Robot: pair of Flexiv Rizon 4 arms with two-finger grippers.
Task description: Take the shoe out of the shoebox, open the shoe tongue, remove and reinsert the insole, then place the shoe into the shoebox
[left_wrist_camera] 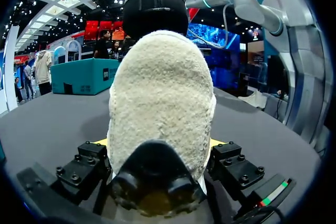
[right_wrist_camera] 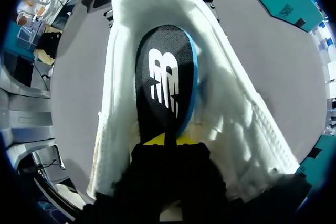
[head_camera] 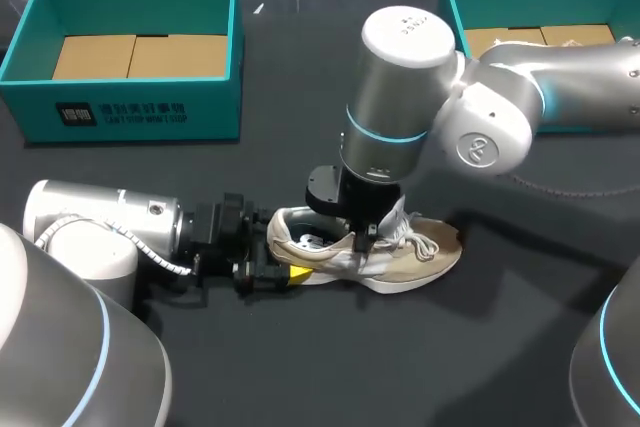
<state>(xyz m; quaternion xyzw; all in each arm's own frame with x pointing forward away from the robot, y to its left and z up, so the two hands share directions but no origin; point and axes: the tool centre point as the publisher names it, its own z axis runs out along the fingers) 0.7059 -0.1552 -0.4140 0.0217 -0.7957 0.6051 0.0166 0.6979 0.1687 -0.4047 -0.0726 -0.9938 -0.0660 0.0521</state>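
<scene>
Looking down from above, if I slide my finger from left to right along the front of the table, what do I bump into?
left arm → left claw, holding the heel → shoe

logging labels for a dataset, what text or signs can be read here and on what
Left teal shoebox, front wall: white print, too small to read surely.
Insole inside the shoe: a white logo mark, no readable word.
Right arm joint cap: a round emblem, no legible text.
</scene>
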